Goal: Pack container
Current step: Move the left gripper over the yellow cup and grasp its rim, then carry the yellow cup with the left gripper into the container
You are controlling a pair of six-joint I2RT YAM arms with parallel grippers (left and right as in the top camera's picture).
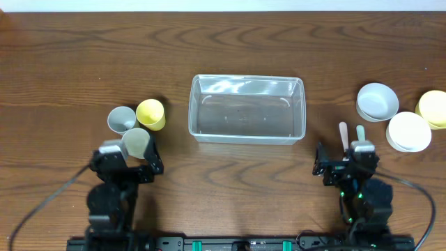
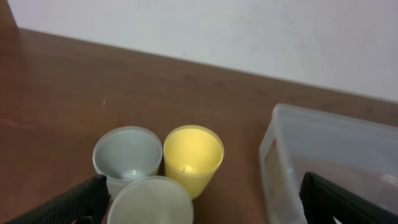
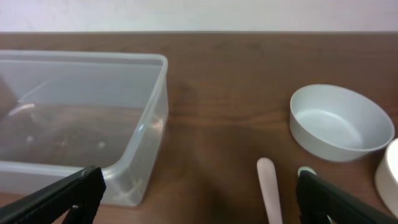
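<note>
The clear plastic container [image 1: 247, 109] sits empty at the table's middle; it also shows in the left wrist view [image 2: 329, 158] and the right wrist view [image 3: 81, 118]. A grey cup [image 1: 122, 119], a yellow cup [image 1: 151, 113] and a pale cup [image 1: 136, 142] stand at the left, and all three show in the left wrist view: the grey cup [image 2: 127, 152], the yellow cup [image 2: 193, 152] and the pale cup [image 2: 150, 200]. My left gripper [image 1: 125, 159] is open and empty. My right gripper [image 1: 346, 162] is open and empty.
Two white bowls [image 1: 377, 101] [image 1: 408, 131] and a yellow bowl [image 1: 434, 108] stand at the right. A pink utensil handle [image 1: 343, 134] [image 3: 269, 186] and a green one [image 1: 360, 132] lie in front of my right gripper.
</note>
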